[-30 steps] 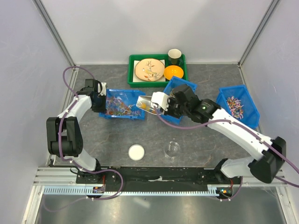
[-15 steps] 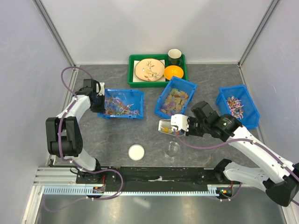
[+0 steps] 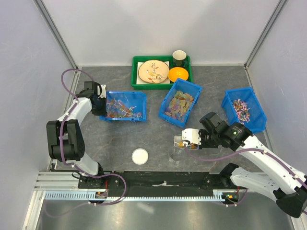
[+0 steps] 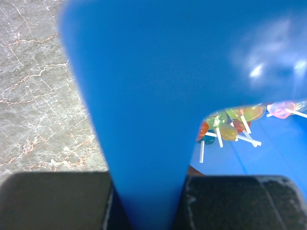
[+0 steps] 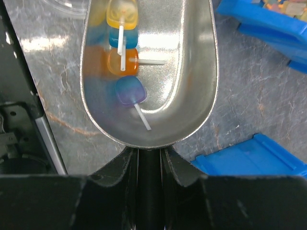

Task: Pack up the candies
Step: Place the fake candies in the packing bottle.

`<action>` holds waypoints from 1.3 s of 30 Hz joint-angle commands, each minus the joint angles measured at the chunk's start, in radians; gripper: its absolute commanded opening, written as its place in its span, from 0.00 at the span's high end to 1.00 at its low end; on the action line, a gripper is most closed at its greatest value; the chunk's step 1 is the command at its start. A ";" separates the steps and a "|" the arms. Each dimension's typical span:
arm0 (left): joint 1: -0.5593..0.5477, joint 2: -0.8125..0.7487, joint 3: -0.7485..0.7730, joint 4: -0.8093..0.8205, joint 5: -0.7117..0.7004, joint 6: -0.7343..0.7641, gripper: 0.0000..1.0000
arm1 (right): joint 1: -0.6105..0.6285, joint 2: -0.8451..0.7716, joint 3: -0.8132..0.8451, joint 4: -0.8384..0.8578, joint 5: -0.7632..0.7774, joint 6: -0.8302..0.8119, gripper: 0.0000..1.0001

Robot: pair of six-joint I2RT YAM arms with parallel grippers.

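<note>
Bright candies [image 3: 120, 109] on white sticks fill the left blue bin [image 3: 125, 93]. My left gripper [image 3: 98, 104] is shut on that bin's left wall. In the left wrist view the wall [image 4: 144, 96] runs between the fingers of my left gripper [image 4: 144, 201], with candies [image 4: 230, 124] behind it. My right gripper [image 3: 194, 136] is shut on the handle of a metal scoop [image 3: 180, 140] just over a clear cup [image 3: 175, 154]. In the right wrist view several candies [image 5: 123, 62] lie in the scoop [image 5: 182, 72], whose handle is clamped in my right gripper [image 5: 149, 172].
A white lid [image 3: 140, 156] lies left of the cup. The middle blue bin [image 3: 193, 86] holds flat pastel packets. The right blue bin [image 3: 256, 103] holds tiny sweets. A green tray [image 3: 135, 72] at the back carries a plate, an orange bowl and a dark cup.
My right arm swung the loaded scoop from the left bin's right edge across to the front, above the clear cup. The left bin shifted slightly left. My left gripper kept its hold.
</note>
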 commanded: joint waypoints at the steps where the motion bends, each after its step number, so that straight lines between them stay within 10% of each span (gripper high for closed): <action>1: 0.006 -0.003 0.027 0.050 0.072 0.021 0.99 | 0.017 0.000 0.015 -0.054 0.035 -0.048 1.00; 39: 0.008 0.046 0.044 0.019 0.078 0.030 0.98 | 0.224 0.161 0.150 -0.225 0.227 -0.059 1.00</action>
